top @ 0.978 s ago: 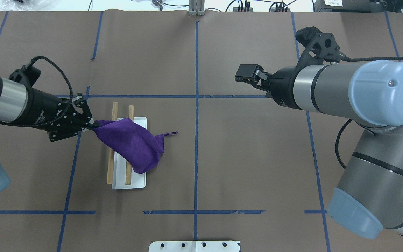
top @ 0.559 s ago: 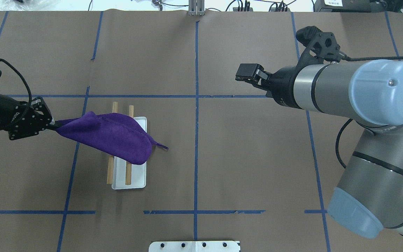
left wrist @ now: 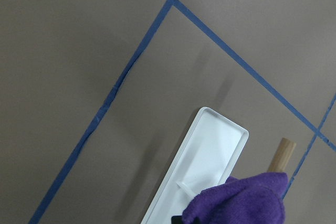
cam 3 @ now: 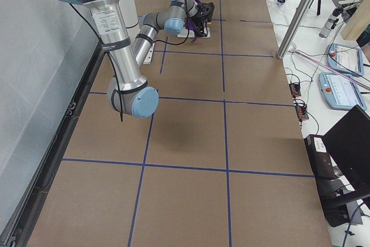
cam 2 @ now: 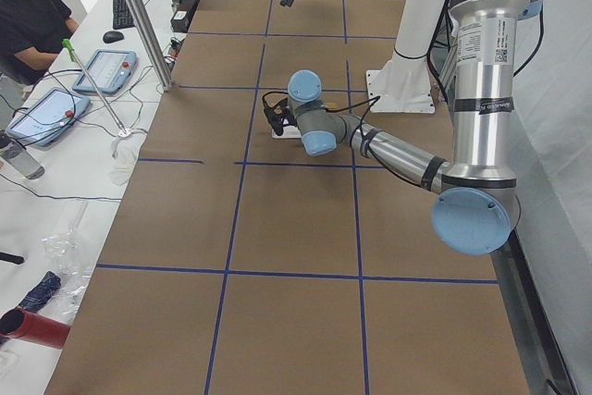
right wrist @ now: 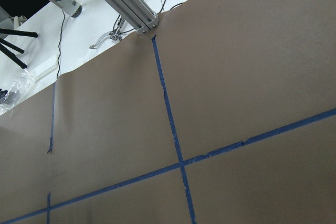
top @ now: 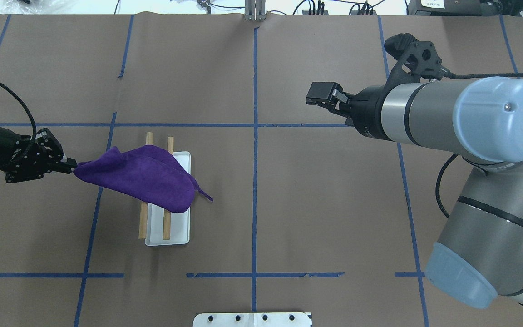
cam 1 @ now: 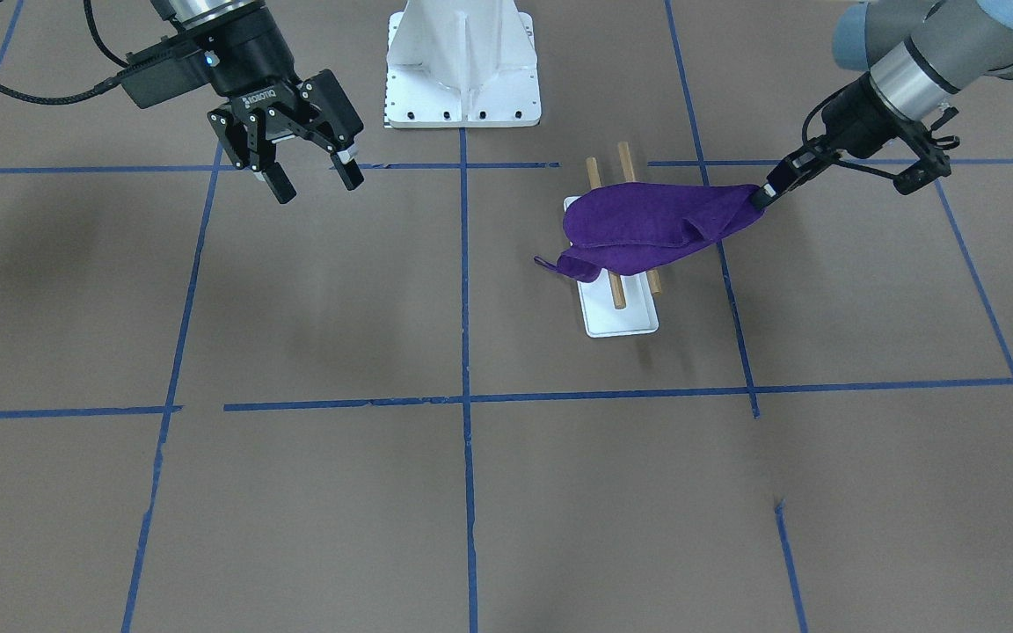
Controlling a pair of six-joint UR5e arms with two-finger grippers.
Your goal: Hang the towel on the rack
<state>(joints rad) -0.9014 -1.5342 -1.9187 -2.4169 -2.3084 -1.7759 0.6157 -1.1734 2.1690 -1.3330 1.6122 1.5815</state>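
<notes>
We show the left gripper [top: 70, 164] pinched shut on the towel [top: 143, 177] corner, just left of the rack [top: 179, 229], cloth crossing its dowels [top: 143, 222] squarely; the right gripper [cam 1: 319, 186] hangs open, empty, well apart.

Brown taped table [top: 311, 204], rack [top: 179, 227], white pedestal [cam 1: 462, 70]

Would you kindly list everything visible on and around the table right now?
rack: one, white base, two wooden dowels, table's left half.
towel: one, purple, draped over the rack.
pedestal: one, white, table's edge by the robot.
tape lines: several, blue, across the brown table.
operator: one, black shirt, beside the table.
left gripper: one, black, shut on the towel's corner.
right gripper: one, black, open, over the right half.
</notes>
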